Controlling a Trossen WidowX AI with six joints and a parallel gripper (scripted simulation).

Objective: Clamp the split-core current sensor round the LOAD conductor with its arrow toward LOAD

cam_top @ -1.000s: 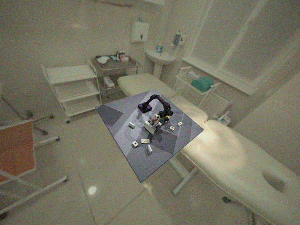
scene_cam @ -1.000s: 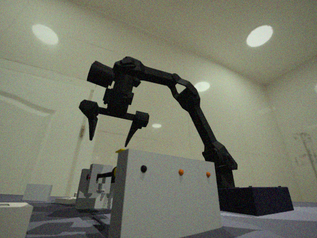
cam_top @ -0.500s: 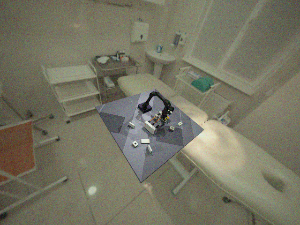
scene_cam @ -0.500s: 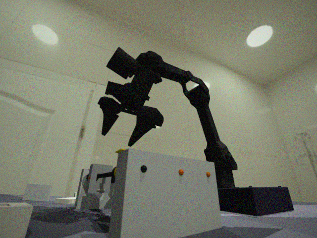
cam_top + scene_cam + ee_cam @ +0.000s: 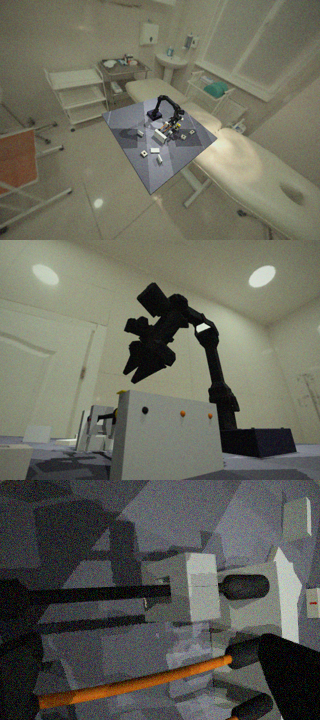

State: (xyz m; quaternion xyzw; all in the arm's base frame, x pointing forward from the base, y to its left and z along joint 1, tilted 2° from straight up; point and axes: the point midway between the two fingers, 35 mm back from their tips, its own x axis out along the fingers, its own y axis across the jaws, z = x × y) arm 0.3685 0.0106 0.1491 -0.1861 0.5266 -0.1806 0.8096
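The pale split-core sensor sits round the black conductor in the wrist view. A thin seam shows between its halves, with no wide gap there. I cannot tell whether it is latched. Its arrow and the lettering of the LOAD marker cannot be read. My gripper is open and empty, above the conductors, with its fingers wide apart at the left and right of the wrist view. It is turned at an angle to the sensor and clear of it. Yellow parts show beside the conductors.
An orange conductor runs beside the black one, with dark sleeves at its end. A white upright panel stands at the conductors' ends. Several small white blocks, one with a dark hole, lie around on the table.
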